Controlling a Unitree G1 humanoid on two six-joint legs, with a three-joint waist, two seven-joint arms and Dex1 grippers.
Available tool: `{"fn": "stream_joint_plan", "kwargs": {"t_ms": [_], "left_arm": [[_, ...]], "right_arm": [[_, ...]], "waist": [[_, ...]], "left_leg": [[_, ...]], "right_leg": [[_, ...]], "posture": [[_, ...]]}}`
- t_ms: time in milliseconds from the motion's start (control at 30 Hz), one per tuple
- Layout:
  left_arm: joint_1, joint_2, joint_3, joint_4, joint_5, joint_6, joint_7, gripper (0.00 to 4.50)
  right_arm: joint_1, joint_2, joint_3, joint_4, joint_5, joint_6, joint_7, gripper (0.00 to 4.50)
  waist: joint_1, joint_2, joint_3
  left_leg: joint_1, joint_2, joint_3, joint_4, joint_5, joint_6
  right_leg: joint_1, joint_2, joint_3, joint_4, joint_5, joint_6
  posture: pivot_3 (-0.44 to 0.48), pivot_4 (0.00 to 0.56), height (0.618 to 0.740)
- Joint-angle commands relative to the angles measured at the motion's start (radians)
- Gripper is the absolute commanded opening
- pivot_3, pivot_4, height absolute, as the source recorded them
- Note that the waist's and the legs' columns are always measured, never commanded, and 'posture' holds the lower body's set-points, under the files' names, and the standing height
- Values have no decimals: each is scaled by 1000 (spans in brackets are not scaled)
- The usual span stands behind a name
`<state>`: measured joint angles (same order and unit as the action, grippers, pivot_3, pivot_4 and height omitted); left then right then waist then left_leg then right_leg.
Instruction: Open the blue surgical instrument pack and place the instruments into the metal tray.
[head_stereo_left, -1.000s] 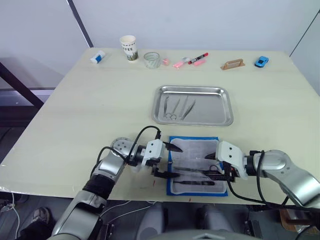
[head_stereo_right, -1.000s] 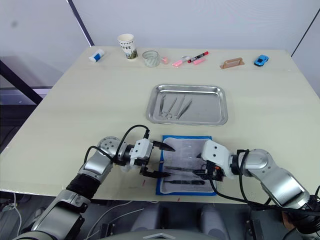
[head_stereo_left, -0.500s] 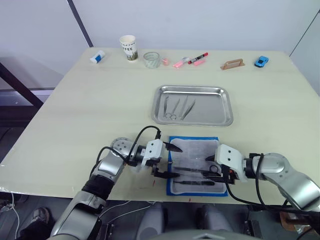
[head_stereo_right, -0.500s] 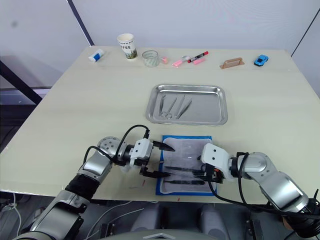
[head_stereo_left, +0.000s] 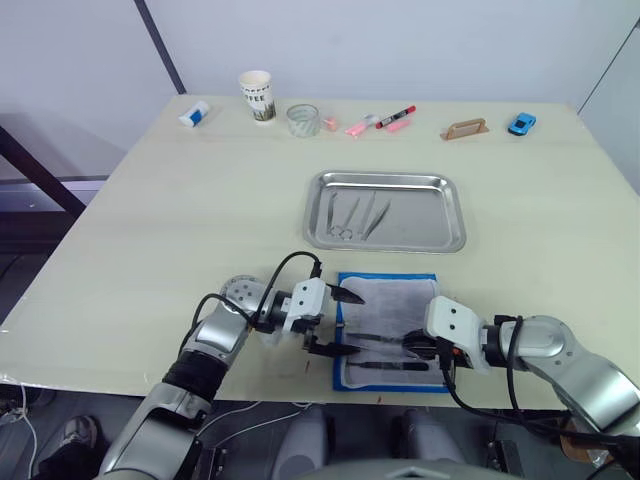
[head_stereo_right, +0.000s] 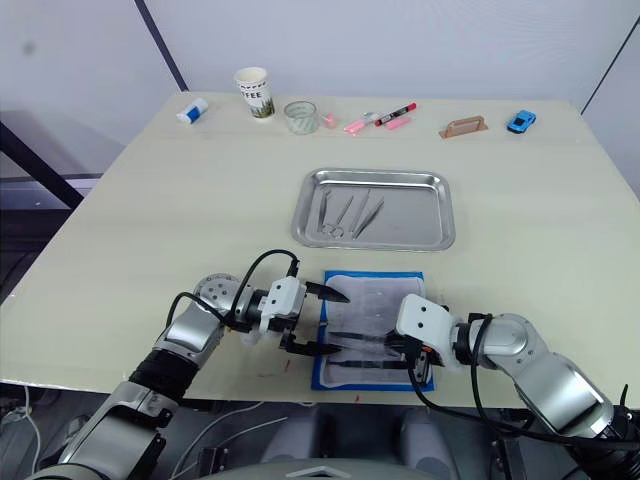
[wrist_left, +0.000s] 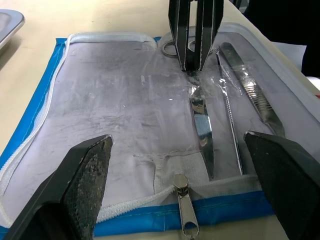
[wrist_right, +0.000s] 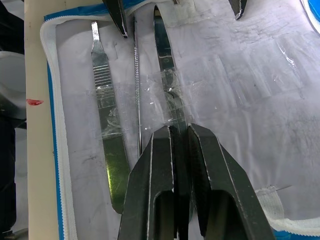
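- The instrument pack (head_stereo_left: 388, 330) lies unzipped and flat at the near edge of the counter (head_stereo_left: 180, 220), just in front of the tray (head_stereo_left: 450, 205).
- Four instruments (head_stereo_left: 352, 214) already lie in the tray's left half.
- Three more stay taped to the pack's clear plastic insert: a pair of scissors (wrist_left: 201, 122), a thin probe (wrist_left: 230, 125) and a flat handle (wrist_left: 255, 95), side by side.
- The right gripper (wrist_right: 178, 137) has its fingers nearly together on the scissors' blade, at the tape strip. It appears to have hold of it, not yet lifted.
- The left gripper (head_stereo_left: 342, 321) sits at the pack's left edge with fingers wide apart, holding nothing. One finger seems to rest near the zip (wrist_left: 184, 210), perhaps steadying the pack.
- Handling judgement: the tools are light, stiff, smooth and slippery. A pinch across the flat mid-blade or shank should hold best.
- Risk: the tape may cling and lift the soft insert with the tool; the pack needs pinning down.
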<state>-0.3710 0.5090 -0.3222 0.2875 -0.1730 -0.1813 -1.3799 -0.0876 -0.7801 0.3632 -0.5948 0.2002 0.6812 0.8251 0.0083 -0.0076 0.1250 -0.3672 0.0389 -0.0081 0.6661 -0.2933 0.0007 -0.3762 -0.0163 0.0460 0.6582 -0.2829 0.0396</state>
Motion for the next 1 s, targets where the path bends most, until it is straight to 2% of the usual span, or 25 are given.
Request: {"fn": "stream_joint_plan", "kwargs": {"t_ms": [33, 1000], "left_arm": [[34, 10, -28, 31, 46, 30, 16, 4500], [53, 4, -44, -10, 53, 73, 42, 4500]], "right_arm": [[7, -2, 19, 30, -28, -1, -8, 12], [-202, -99, 79, -131, 7, 280, 44, 12]], "waist": [[-1, -1, -1], [0, 0, 2]], "left_leg": [[0, 0, 0, 0, 0, 0], [-2, 0, 0, 0, 0, 0]], "right_leg": [[0, 0, 0, 0, 0, 0], [-1, -1, 0, -2, 0, -1]], "posture": [[0, 150, 740], [0, 150, 740]]}}
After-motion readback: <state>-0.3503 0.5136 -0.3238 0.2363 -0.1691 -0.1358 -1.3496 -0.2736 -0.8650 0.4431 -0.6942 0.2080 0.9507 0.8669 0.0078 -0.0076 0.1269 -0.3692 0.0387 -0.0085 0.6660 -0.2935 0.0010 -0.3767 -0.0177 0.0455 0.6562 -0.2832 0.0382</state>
